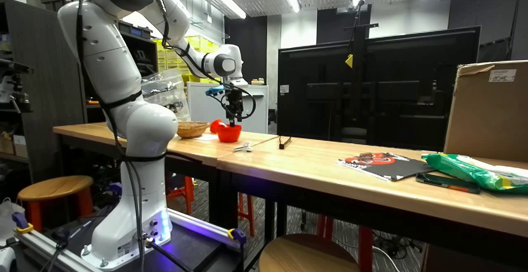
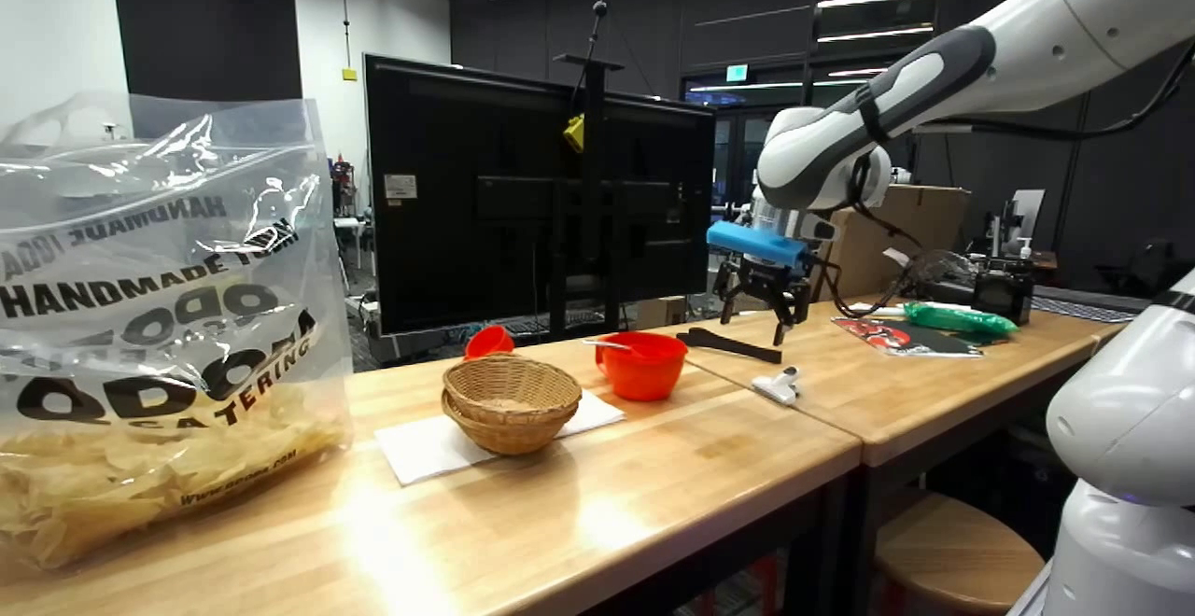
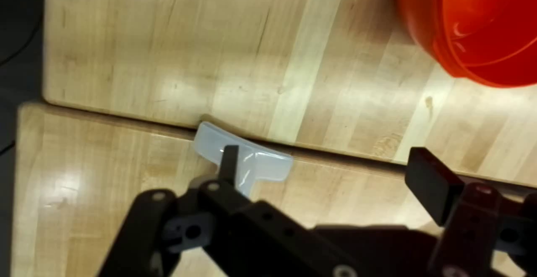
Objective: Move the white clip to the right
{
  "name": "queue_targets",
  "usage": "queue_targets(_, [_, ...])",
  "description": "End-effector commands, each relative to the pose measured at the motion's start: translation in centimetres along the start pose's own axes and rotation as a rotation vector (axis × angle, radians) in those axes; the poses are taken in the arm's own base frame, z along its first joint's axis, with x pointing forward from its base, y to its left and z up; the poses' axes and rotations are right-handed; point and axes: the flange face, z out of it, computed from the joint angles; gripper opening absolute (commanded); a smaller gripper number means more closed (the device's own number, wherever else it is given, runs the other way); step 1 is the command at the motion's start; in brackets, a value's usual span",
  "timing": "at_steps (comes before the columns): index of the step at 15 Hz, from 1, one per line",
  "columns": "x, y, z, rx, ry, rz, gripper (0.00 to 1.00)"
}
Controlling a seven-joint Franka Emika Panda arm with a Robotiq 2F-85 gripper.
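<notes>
Wooden table [image 2: 653, 485]: white clip [image 2: 778, 386] at seam [image 3: 348, 158], red bowl [image 2: 644, 373], white paper [image 2: 420, 448], clear bag [image 2: 168, 327].

Robotics lab, robot arm [image 1: 154, 125], wooden worktables [image 1: 305, 160], stools [image 1: 309, 255], shelving [image 1: 51, 70]

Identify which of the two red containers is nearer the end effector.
The upright red bowl, the only one in the wrist view; the other red container sits farther off, partly hidden by wicker baskets in an exterior view.
</notes>
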Motion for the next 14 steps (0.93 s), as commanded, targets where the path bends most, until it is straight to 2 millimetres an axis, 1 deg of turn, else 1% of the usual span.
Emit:
queue_targets(1, [-3.8,-0.3,-1.6,0.084,0.097,-0.157,1.0])
queue_targets(4, [-7.0,-0.7,-2.2,0.164,0.155,-0.289,1.0])
queue_targets(5, [-5.6,-1.4,-1.7,0.116,0.117,-0.214,1.0])
queue_targets(7, [-7.0,-1.5,-1.8,0.143,0.13,-0.259,1.0])
queue_targets(14, [-7.0,-1.3,-1.9,0.15,0.134,-0.275,1.0])
